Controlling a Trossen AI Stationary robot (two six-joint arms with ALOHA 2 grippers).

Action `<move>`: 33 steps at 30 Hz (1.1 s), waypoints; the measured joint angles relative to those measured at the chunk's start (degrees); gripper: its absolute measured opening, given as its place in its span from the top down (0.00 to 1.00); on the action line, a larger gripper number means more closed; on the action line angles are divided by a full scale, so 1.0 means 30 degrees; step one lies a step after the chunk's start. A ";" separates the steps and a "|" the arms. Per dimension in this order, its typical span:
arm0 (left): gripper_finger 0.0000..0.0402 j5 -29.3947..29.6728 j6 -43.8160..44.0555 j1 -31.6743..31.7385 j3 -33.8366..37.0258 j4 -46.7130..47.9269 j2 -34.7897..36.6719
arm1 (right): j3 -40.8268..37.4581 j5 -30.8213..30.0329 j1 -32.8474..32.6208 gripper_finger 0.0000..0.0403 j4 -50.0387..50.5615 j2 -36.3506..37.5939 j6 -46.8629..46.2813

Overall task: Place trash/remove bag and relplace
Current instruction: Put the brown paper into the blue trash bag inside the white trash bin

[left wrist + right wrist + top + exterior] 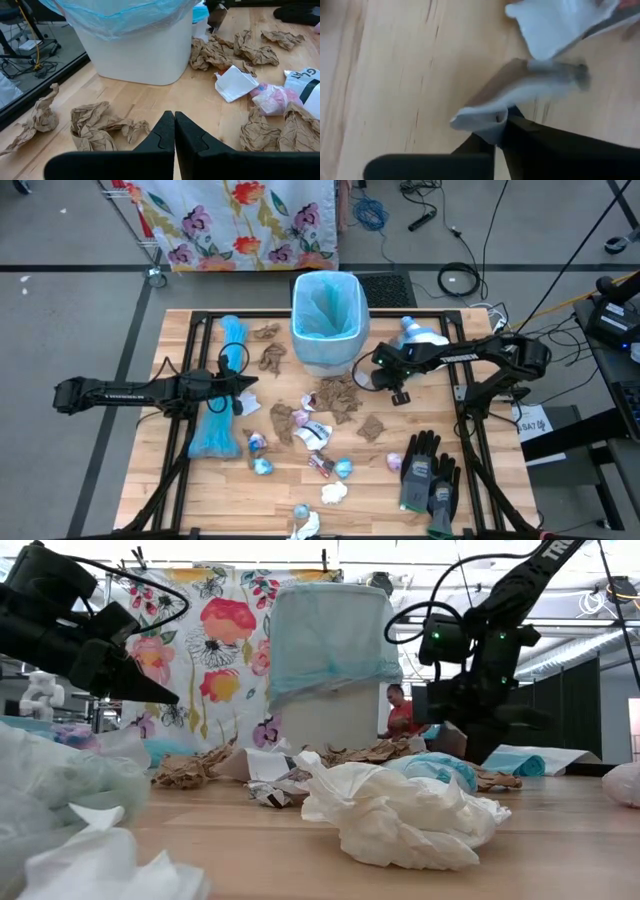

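Now the right gripper's (496,131) fingers pinch a white scrap (485,119) beside the bin (326,320); left gripper's (174,131) fingers pressed together.

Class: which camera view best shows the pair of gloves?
The high view: both gloves lie whole on the table's front right part. The left wrist view catches only a dark edge at its corner. The low and right wrist views show nothing of them.

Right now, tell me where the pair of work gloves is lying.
In the high view the work gloves lie flat on the table's right side near its front edge, right of the scattered trash and nearer the front than the right gripper.
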State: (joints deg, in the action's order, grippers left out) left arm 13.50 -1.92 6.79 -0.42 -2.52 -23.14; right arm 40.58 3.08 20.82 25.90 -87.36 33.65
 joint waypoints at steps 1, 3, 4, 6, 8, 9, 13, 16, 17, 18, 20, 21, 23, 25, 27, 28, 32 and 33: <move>1.00 0.0000 -0.0004 -0.0001 -0.0002 0.0000 0.0007 | -0.0003 -0.0003 0.0000 0.99 0.0084 0.0076 -0.0441; 1.00 0.0000 0.0002 -0.0007 -0.0002 0.0000 0.0007 | -0.0005 0.0004 -0.0002 1.00 0.0706 0.0326 -0.1290; 1.00 0.0000 -0.0003 -0.0007 0.0000 0.0000 0.0000 | 0.0044 0.0000 -0.0036 1.00 0.1292 0.0491 -0.1759; 1.00 0.0000 -0.0003 -0.0007 0.0001 0.0000 0.0007 | 0.0470 -0.0054 -0.0066 1.00 0.2793 0.0869 -0.2744; 1.00 0.0000 -0.0005 -0.0001 0.0002 0.0000 0.0000 | 0.1230 -0.0087 -0.0169 1.00 0.4349 0.1409 -0.3566; 1.00 0.0000 0.0002 -0.0007 0.0004 0.0000 0.0007 | 0.1646 -0.0083 -0.0228 1.00 0.5135 0.1703 -0.4054; 1.00 0.0000 -0.0005 -0.0005 0.0003 0.0000 0.0000 | 0.3844 -0.0118 -0.0364 1.00 0.7581 0.2941 -0.6294; 1.00 0.0000 -0.0002 -0.0007 0.0001 0.0000 0.0004 | 0.6208 -0.0749 -0.0478 1.00 0.9806 0.3609 -0.8008; 1.00 0.0000 -0.0005 -0.0004 0.0001 0.0000 0.0004 | 0.7149 -0.1137 -0.0547 1.00 1.0603 0.3704 -0.8459; 1.00 0.0000 -0.0002 -0.0003 0.0002 0.0000 0.0000 | 0.8274 -0.1571 -0.0665 1.00 1.1499 0.3747 -0.8859; 1.00 0.0000 -0.0005 0.0000 0.0004 0.0000 0.0007 | 1.0430 -0.2626 -0.0905 1.00 1.3022 0.3757 -0.9649; 1.00 0.0000 0.0002 -0.0007 0.0004 0.0000 0.0001 | 1.1529 -0.3187 -0.0984 1.00 1.3576 0.3692 -0.9990; 1.00 0.0000 0.0000 -0.0002 -0.0002 0.0000 0.0000 | 1.3588 -0.4157 -0.1199 1.00 1.4193 0.3576 -1.0778; 1.00 0.0000 0.0002 -0.0006 0.0003 0.0000 0.0003 | 1.5408 -0.4864 -0.1325 1.00 1.4429 0.3386 -1.1513; 1.00 0.0000 -0.0003 0.0000 0.0003 0.0000 0.0002 | 1.7037 -0.5096 -0.1355 1.00 1.4164 0.3058 -1.2018; 1.00 0.0000 0.0002 -0.0003 0.0001 0.0000 0.0007 | 1.7760 -0.5096 -0.1355 1.00 1.3899 0.2821 -1.2235; 1.00 0.0000 -0.0002 -0.0004 -0.0002 0.0000 0.0007 | 1.9858 -0.5110 -0.1355 1.00 1.1920 0.1445 -1.2641; 1.00 0.0000 0.0002 0.0000 0.0003 0.0000 0.0005 | 2.0173 -0.5100 -0.1355 1.00 1.1236 0.1016 -1.2579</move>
State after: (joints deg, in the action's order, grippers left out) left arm 13.50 -1.91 6.79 -0.41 -2.52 -23.12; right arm 101.10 -12.22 16.75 59.61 -84.31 -4.09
